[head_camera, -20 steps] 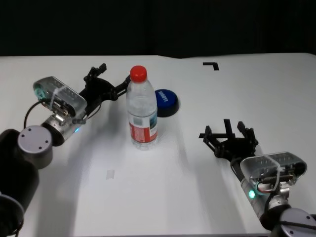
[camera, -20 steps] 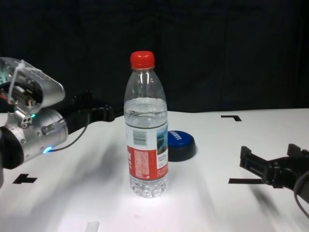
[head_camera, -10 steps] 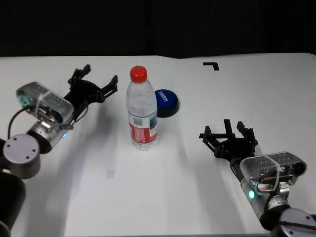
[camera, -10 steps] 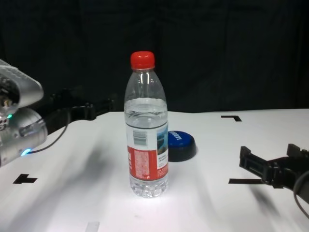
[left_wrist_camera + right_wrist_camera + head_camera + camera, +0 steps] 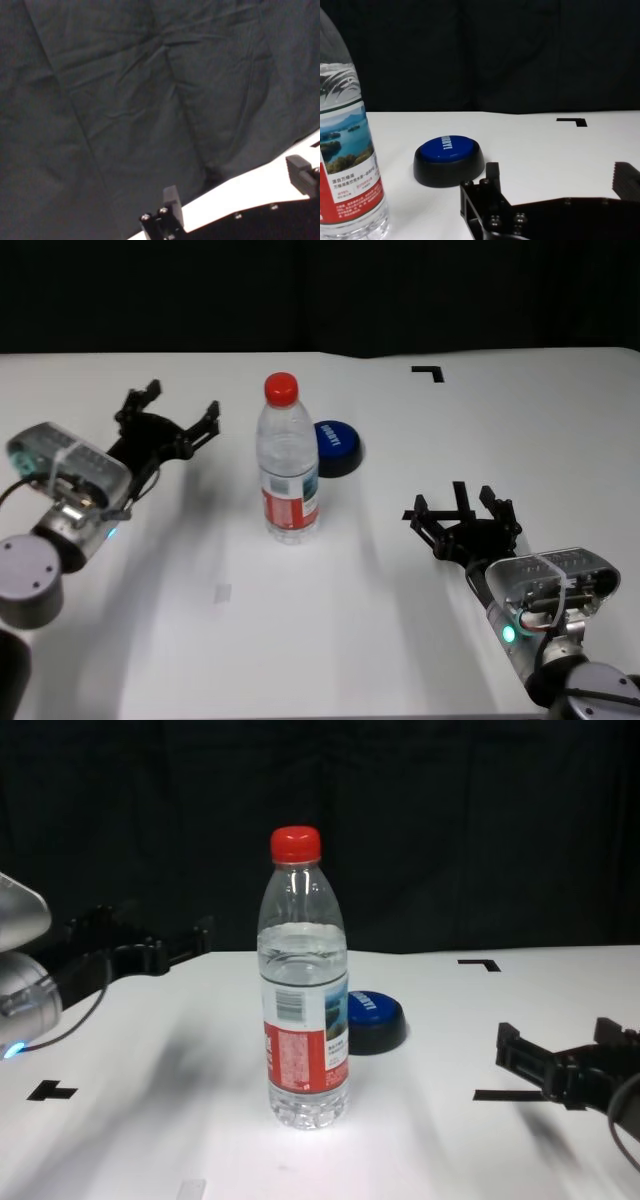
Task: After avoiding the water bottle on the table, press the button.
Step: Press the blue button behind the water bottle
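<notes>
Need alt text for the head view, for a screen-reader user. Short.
A water bottle with a red cap stands upright mid-table, a low blue button just behind it to the right. The left gripper, fingers open, hovers left of the bottle, apart from it. The right gripper, also open, sits near the white table's front right.

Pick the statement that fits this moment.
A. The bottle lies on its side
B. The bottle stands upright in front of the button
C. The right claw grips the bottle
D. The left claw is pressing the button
B: the water bottle stands upright on the table, red cap up, with the button just behind it; neither claw touches either one.
</notes>
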`<state>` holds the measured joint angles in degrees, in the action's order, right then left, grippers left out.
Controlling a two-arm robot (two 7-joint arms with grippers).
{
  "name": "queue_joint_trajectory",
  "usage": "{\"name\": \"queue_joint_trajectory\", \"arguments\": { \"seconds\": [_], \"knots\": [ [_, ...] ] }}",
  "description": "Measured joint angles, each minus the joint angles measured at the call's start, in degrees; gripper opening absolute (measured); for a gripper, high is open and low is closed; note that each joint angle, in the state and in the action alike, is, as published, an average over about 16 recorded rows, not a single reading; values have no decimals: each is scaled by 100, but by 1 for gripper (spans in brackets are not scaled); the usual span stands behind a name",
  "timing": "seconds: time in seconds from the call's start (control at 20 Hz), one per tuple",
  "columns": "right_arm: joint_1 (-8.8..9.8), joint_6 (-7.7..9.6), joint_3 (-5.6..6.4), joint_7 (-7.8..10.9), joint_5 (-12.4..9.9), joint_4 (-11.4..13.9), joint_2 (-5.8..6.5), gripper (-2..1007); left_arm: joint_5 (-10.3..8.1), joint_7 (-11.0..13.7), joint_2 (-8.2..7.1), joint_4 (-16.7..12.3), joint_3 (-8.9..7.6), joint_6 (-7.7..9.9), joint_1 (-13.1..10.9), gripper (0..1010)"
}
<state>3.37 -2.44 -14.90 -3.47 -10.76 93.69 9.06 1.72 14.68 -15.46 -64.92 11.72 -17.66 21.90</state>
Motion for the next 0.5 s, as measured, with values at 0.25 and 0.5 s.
{"name": "queue_joint_trajectory", "arguments": {
  "seconds": [0.25,0.5],
  "knots": [
    [0,0,0,0,0,0,0,1003,25,-107,-52,-495,-121,180,-379,1003],
    [0,0,0,0,0,0,1,1003,58,-210,-73,-926,-238,323,-730,1003]
  ]
}}
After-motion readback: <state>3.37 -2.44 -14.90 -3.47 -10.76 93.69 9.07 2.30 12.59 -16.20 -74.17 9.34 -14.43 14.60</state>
